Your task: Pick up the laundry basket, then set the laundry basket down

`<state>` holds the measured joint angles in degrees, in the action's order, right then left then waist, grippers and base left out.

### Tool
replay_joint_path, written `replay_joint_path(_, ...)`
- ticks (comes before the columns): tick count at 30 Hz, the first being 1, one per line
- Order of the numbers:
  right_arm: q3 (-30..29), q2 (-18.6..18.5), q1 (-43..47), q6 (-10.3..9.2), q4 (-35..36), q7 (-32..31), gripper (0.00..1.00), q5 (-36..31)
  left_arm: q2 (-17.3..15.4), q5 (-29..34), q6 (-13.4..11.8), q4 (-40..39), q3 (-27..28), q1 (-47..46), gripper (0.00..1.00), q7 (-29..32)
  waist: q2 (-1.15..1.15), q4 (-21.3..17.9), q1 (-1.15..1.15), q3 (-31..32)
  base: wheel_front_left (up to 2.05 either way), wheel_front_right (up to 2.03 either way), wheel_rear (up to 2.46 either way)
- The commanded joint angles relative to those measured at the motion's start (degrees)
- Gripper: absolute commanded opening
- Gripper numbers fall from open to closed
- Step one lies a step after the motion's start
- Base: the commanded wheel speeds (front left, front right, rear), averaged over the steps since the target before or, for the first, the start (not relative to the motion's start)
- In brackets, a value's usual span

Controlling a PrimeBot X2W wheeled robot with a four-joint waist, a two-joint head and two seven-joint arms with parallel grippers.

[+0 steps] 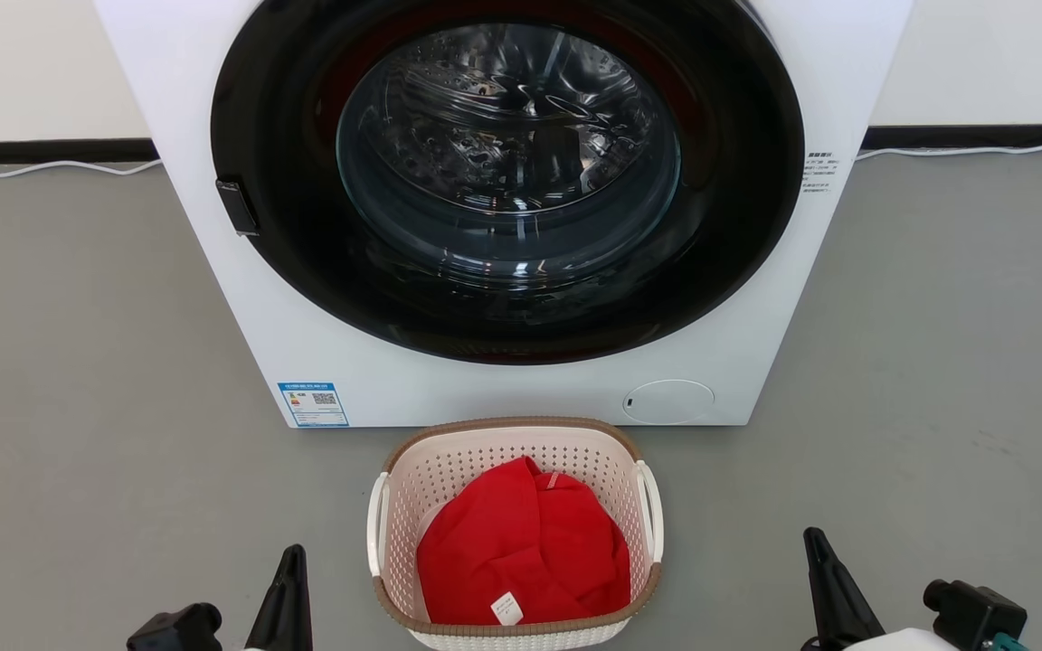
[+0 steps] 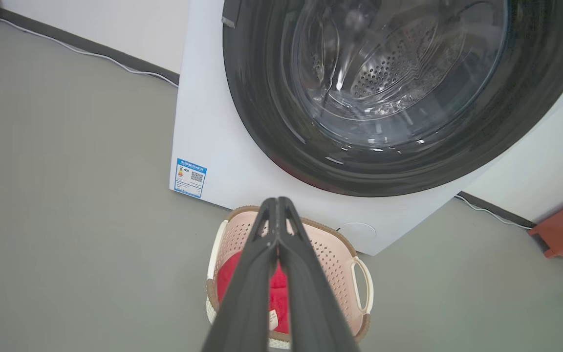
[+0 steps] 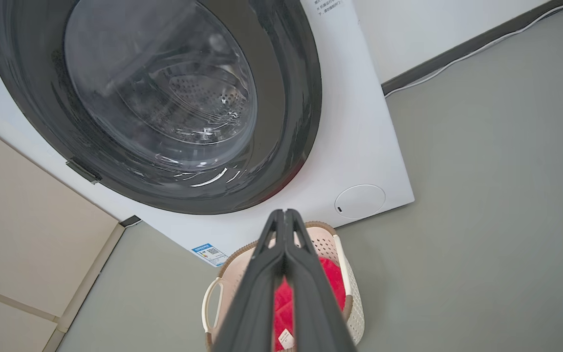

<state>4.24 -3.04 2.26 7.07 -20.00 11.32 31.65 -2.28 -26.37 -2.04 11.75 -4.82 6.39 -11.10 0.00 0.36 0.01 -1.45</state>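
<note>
Nearest the robot, at the lower corners of the head view, the left pincer (image 1: 293, 550) and the right pincer (image 1: 813, 535) hang low above the floor (image 1: 78, 407). One is on each side of the basket (image 1: 485, 457) and both are apart from it. Each has its two fingers pressed together into a single dark spike with nothing between them, and both wrist views show the same closed pair of fingers pointing toward the basket from above.

Between the pincers, the basket stands upright and level on the floor. A red garment (image 1: 521, 551) is heaped inside, with a small white label showing near the front edge. The two white side handles (image 1: 377, 524) are free, and neither pincer touches the rim or the wall.

Just beyond the basket is the washer (image 1: 738, 362). Its round dark door (image 1: 286, 136) faces the robot, and the basket's far rim sits close to the foot of the front panel.

As for progress, the basket rests on the floor with both pincers off it. That would fit a moment when the basket is waiting to be gripped and lifted. It would equally fit one where it has been carried, put down and let go. Nothing in the pictures, such as a mark on the floor or a tilt of the basket, settles which of the two it is.
</note>
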Motion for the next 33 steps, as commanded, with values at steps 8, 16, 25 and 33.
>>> replay_joint_path(8,-0.5,-0.7,-2.5,0.11,2.0,-1.3,0.00,5.9,-0.6,-6.4,1.2,-0.9,1.3,-3.2,0.00,1.3,0.00,0.0,-0.01,0.1,0.00,0.00,0.00)
replay_joint_path(16,-1.1,-0.9,-3.0,0.13,2.4,-2.5,0.00,10.9,-0.7,-11.6,1.9,-0.6,2.0,-4.0,0.00,2.5,0.00,-0.1,-0.01,0.2,0.00,0.00,0.00)
replay_joint_path(25,-1.8,-1.0,-3.5,0.16,2.8,-3.9,0.00,16.4,-0.9,-17.5,2.7,-0.4,2.8,-4.9,0.00,3.9,0.00,-0.1,-0.01,0.3,0.00,0.00,0.00)
replay_joint_path(33,-2.4,-1.0,-4.0,0.19,3.1,-5.0,0.00,20.7,-1.0,-22.1,3.3,-0.1,3.4,-5.6,0.00,5.1,0.00,-0.1,-0.01,0.4,0.00,0.00,0.00)
